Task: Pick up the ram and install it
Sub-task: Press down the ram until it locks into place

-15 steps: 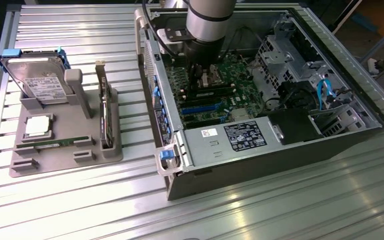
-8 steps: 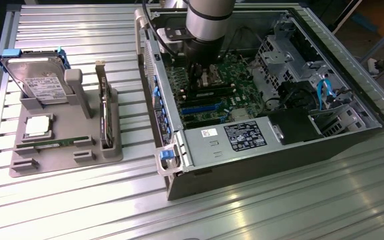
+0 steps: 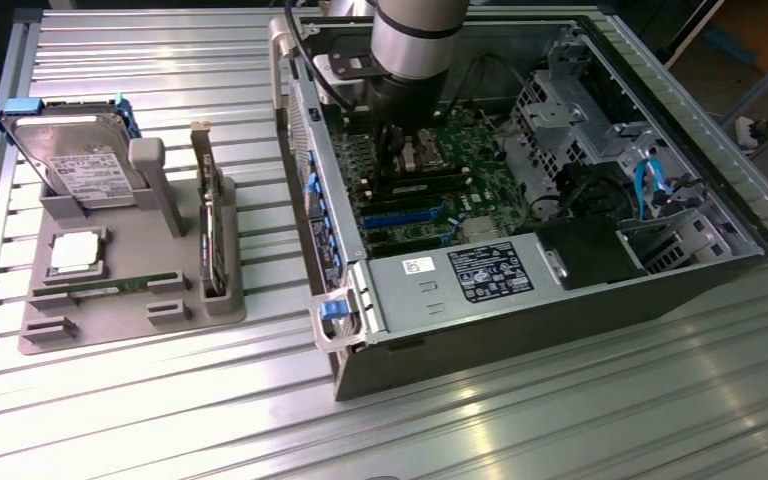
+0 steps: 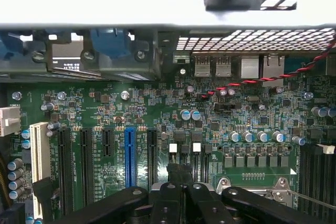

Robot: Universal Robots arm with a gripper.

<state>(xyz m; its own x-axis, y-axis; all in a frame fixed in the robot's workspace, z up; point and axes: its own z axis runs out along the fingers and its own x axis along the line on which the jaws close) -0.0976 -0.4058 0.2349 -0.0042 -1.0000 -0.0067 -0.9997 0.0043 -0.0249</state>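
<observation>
The arm reaches down into the open PC case (image 3: 544, 150), its claw (image 4: 178, 179) low over the motherboard (image 4: 157, 124) with the fingers drawn together; whether anything thin is pinched between the tips cannot be told. In the wrist view the fingertips sit near the CPU socket (image 4: 252, 182) and the dark slots beside it, with the blue slot (image 4: 130, 156) off to one side. A ram stick (image 3: 120, 284) stands on its long edge in the grey holder (image 3: 131, 310) on the bench (image 3: 558, 420), at the exterior view's left, just below the silver CPU (image 3: 77, 250) and well apart from the case. The hard drive (image 3: 84, 170) stands upright at the holder's far end, and a dark card (image 3: 208, 215) stands on edge along its side. The ram is likely light, thin and stiff, but fragile: it should be gripped by its long edges near the middle, not across the chips or the contact row, and kept square, since twisting could crack it.
</observation>
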